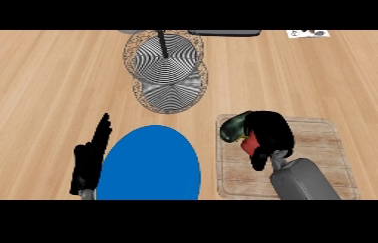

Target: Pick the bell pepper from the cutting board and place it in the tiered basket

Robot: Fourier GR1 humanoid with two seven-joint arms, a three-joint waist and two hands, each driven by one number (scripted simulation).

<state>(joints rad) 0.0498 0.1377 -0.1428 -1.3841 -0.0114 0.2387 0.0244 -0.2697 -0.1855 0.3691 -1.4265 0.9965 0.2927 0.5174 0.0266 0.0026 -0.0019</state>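
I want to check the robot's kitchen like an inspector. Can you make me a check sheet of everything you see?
Surface: wooden counter, light planks.
Job's things: pepper, green and red, on the board at its upper left; basket, two wire tiers, beyond the plate, nothing seen in it.
Clutter: blue plate left of the board; a small white item and a grey item at the far edge, too unclear to name.
Hands: right hand curled round the pepper; left hand open, resting beside the plate.
Cables: nothing seen.
Surroundings: nothing seen.

No readable text anywhere; white card (308,34) at counter's far right edge (dark marks only, illegible).
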